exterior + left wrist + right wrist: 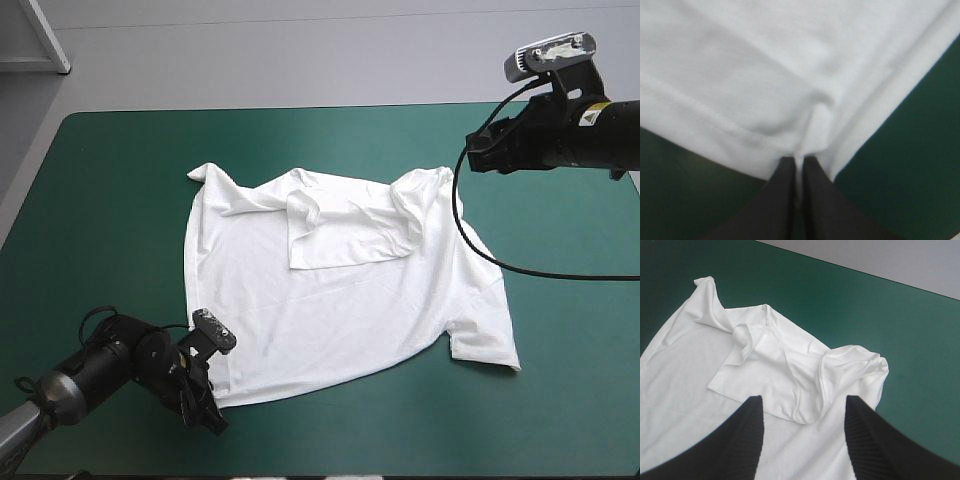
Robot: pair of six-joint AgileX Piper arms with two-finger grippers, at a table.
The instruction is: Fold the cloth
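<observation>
Your left fingers [782, 200] are clenching the T-shirt [340, 300] at its near-left hem corner, while your right fingers [747, 435] are standing apart, hovering over its far sleeve. The T-shirt is lying spread on the teal-green surface [110, 200] with its collar end rumpled and folded over, so pulling from that one corner alone is risking dragging and bunching the sheet. No container is showing around the T-shirt.
</observation>
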